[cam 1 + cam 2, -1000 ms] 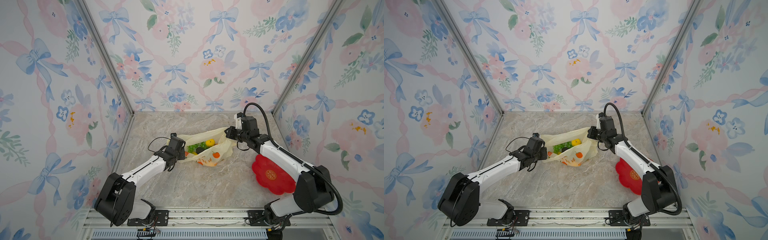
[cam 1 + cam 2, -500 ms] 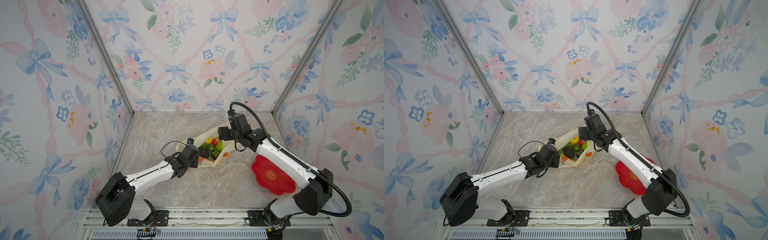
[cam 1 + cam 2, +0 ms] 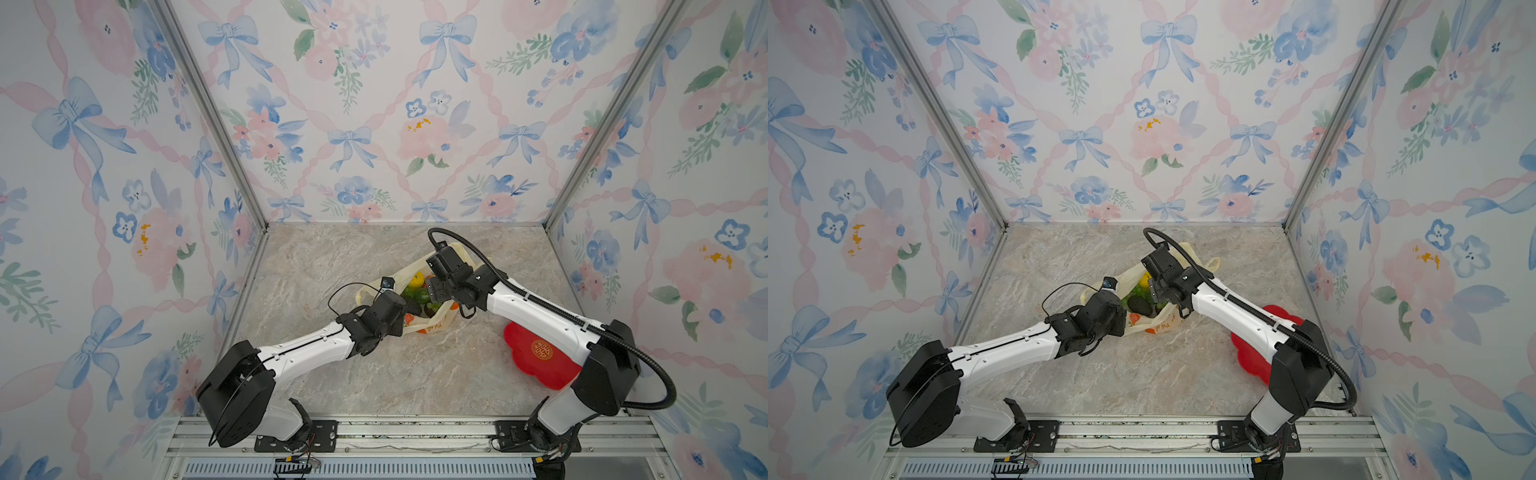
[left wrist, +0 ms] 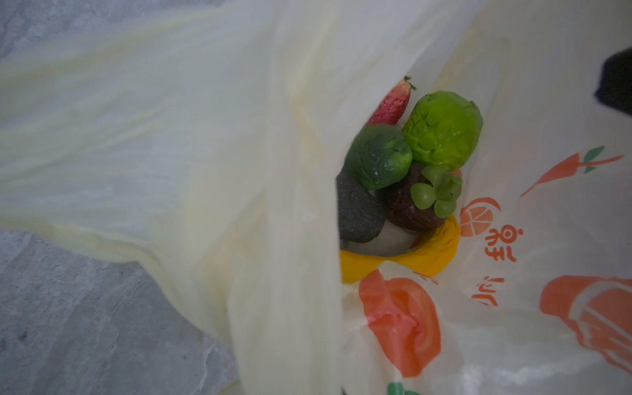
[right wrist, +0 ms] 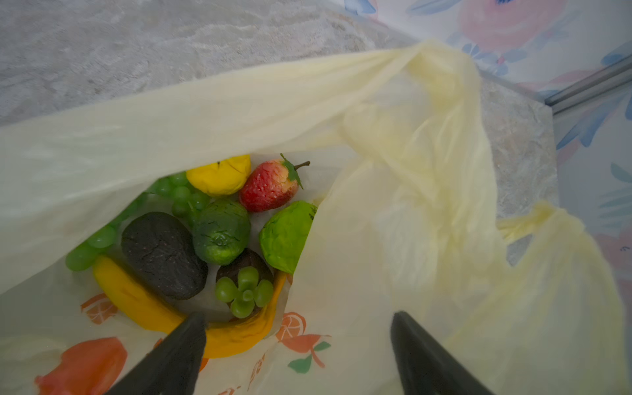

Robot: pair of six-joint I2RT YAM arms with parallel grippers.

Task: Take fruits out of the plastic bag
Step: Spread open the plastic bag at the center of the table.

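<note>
The plastic bag point(image 3: 432, 326) point(image 3: 1158, 326) lies open on the marble floor, pale yellow with orange prints. Inside are the fruits: strawberry point(image 5: 270, 186), yellow citrus point(image 5: 220, 178), dark avocado point(image 5: 162, 254), green lime point(image 5: 220, 232), bumpy green citrus point(image 5: 285, 236), banana point(image 5: 136, 304) and green grapes point(image 5: 92, 246). My right gripper point(image 5: 301, 345) point(image 3: 434, 295) hangs open just over the bag's mouth, holding nothing. My left gripper point(image 3: 402, 319) point(image 3: 1121, 320) is shut on the bag's near rim. Its fingers are hidden under the film point(image 4: 205, 136) in the left wrist view.
A red flower-shaped plate point(image 3: 536, 357) point(image 3: 1250, 353) lies on the floor at the right, partly under my right arm. Floral walls close in the left, back and right sides. A metal rail point(image 3: 415, 428) runs along the front edge.
My right gripper opened, let go of the bag's far side and moved over its mouth. My left gripper pulled the bag's rim to the right, and the bag bunched up.
</note>
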